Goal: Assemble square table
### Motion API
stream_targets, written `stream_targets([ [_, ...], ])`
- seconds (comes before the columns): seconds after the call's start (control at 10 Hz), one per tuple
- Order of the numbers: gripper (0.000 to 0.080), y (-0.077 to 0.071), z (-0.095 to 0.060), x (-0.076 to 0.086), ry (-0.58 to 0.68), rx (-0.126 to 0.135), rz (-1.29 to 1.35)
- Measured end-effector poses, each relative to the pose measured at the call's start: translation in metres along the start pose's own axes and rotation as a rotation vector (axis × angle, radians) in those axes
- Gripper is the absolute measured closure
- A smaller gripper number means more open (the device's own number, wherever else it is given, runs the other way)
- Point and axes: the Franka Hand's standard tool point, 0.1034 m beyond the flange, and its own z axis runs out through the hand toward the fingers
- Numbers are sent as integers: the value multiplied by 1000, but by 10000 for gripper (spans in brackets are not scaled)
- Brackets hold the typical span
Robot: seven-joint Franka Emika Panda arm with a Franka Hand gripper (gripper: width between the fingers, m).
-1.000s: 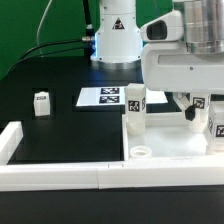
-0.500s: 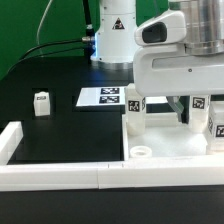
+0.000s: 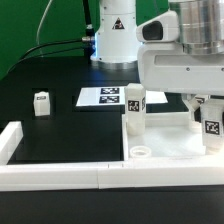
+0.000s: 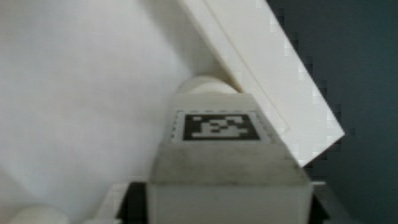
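The gripper (image 3: 207,112) is mostly masked by the arm's bulky white housing (image 3: 180,70) in the exterior view, and the picture's edge cuts off its far side; only one dark finger (image 3: 194,106) shows there, just beside a tagged leg (image 3: 211,124); in the wrist view that leg (image 4: 221,140) fills the span between two dark slivers at the frame's margin, too cropped to read as fingertips with any certainty; whether the jaws press on the leg or stand just off it I cannot tell. The leg stands upright at the near corner of the slab (image 3: 170,150) on the exterior view's right; the slab lies against the low white wall (image 3: 60,178) along the table's near edge; a second leg (image 3: 134,108) stands upright at the slab's far corner on the exterior view's left, with a round socket (image 3: 141,152) at the near corner below it; a third leg (image 3: 41,103) lies loose on the black table (image 3: 70,130), well apart; the marker board (image 3: 100,97) lies between it and the slab.
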Motion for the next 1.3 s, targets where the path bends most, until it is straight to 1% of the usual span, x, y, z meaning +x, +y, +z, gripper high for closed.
stream_targets([
  [0.1, 515, -1, 1, -5, 12, 0, 132],
  [0.2, 515, -1, 1, -4, 20, 1, 236],
  [0.4, 515, -1, 2, -9, 0, 25, 704],
  [0.5, 515, -2, 2, -9, -21, 37, 842],
  [0.6, 515, -2, 1, -7, -38, 52, 922],
  [0.7, 512, -2, 2, -8, -36, 49, 919],
  [0.8, 512, -2, 2, -7, -29, 49, 804],
  [0.9, 512, -3, 2, -6, -18, 53, 659],
  [1.0, 248, -4, 2, -6, -6, 62, 455],
  [1.1, 180, -5, 3, -9, -5, 64, 235],
  [1.2, 159, -7, 4, -12, -5, 63, 143],
  [1.3, 159, -6, 4, -11, -2, 63, 67],
])
